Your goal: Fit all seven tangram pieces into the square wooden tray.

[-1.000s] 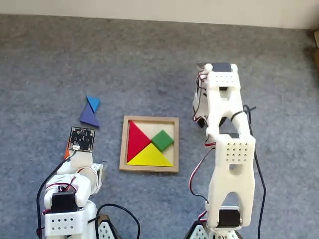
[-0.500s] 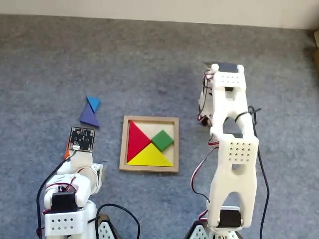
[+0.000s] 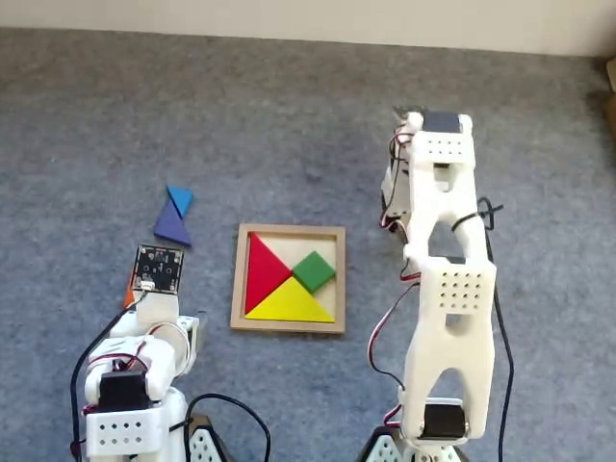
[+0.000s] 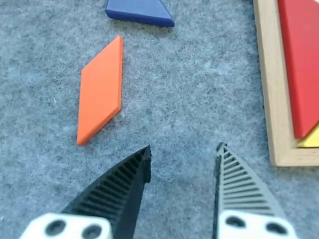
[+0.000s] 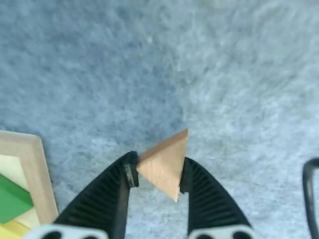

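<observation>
The square wooden tray (image 3: 289, 231) lies mid-table and holds a red triangle (image 3: 262, 269), a green square (image 3: 314, 270) and a yellow triangle (image 3: 289, 305). My right gripper (image 5: 157, 164) is shut on a tan wooden triangle (image 5: 167, 152), held above the carpet just off the tray's corner (image 5: 31, 164). Left of the tray, my left gripper (image 4: 183, 149) stands open over bare carpet with nothing between its fingers. Beyond it lie an orange parallelogram (image 4: 99, 89) and a dark blue triangle (image 4: 139, 11). A light blue triangle (image 3: 179, 199) touches the dark blue one (image 3: 172, 229).
The grey carpet stretches free behind the tray. The right arm (image 3: 445, 289) is stretched out forward to the right of the tray. The tray's rim (image 4: 271, 99) with the red piece (image 4: 301, 59) lies close beside my left gripper.
The right arm has shifted a little. The left arm and the loose pieces have not moved.
</observation>
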